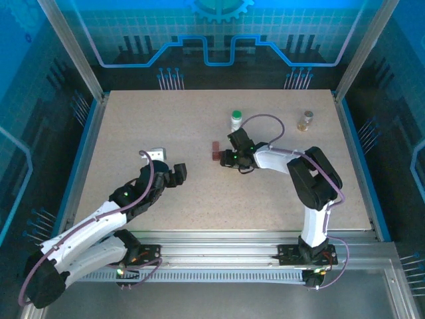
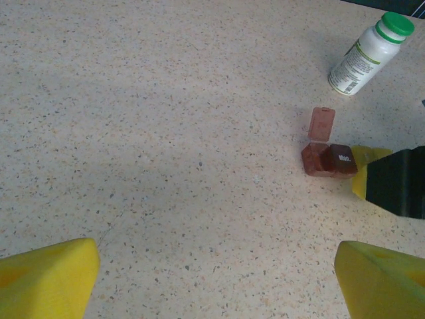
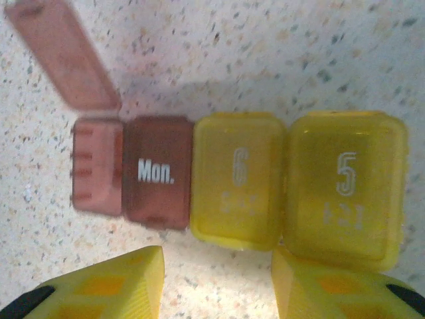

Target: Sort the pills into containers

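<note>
red pill box lid reads "mon.", yellow lids "6", "5"; right hand and left hand both apart.

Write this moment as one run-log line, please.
left claw: open | right claw: open beside red-and-yellow plastic pill box | red end lid: open

Top view evenly lit, blue glow behind. Left wrist sharp, broad soft shadow across table. Right wrist close-up slightly blurred, glare at bottom edge.
</note>
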`<state>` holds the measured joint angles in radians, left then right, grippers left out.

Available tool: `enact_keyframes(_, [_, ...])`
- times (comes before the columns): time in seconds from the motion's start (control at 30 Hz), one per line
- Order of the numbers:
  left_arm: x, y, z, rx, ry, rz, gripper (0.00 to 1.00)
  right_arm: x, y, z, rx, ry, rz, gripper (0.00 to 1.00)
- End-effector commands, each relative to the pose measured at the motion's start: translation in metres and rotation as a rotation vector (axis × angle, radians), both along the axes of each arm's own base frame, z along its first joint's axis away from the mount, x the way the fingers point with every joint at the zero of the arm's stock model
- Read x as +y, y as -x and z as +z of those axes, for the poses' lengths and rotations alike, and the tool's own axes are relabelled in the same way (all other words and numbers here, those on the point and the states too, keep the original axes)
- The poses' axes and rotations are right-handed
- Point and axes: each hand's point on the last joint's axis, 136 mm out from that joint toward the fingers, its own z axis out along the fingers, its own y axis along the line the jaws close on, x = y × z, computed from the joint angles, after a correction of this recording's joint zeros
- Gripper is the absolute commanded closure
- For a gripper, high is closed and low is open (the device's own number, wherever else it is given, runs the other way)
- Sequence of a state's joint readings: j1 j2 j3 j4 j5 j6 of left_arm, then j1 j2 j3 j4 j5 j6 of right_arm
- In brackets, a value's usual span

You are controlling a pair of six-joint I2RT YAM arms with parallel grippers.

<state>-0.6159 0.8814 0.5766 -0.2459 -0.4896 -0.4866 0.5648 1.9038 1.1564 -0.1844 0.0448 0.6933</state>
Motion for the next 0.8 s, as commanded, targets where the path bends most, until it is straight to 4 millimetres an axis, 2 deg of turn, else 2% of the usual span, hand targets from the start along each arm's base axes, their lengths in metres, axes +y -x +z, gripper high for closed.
enact_keyframes(0.0, [-0.001, -0.001, 0.001, -0.009, 0.002, -0.015, 0.08, -0.002, -0.009, -0.001, 0.0, 0.038, 0.051, 0.52])
enact_keyframes(0.2, [-0.001, -0.001, -0.001, -0.005, 0.008, -0.016, 0.08, -0.008, -0.021, 0.006, -0.009, 0.028, 0.045, 0.53])
enact_keyframes(0.4, [-0.004, -0.001, 0.001, -0.004, 0.013, -0.028, 0.08, -0.028, -0.023, 0.045, -0.064, 0.026, 0.038, 0.53])
enact_keyframes(0.5, [-0.004, -0.002, 0.006, -0.019, 0.01, -0.034, 0.08, -0.059, -0.031, 0.07, -0.116, 0.1, 0.017, 0.53])
enact_keyframes(0.6, [-0.004, -0.001, 0.01, -0.036, 0.006, -0.044, 0.08, -0.103, -0.043, 0.097, -0.179, 0.227, -0.036, 0.52])
enact_keyframes(0.77, [-0.004, 0.007, 0.007, -0.077, 0.041, -0.073, 0.08, -0.199, -0.063, 0.138, -0.279, 0.548, -0.197, 0.49])
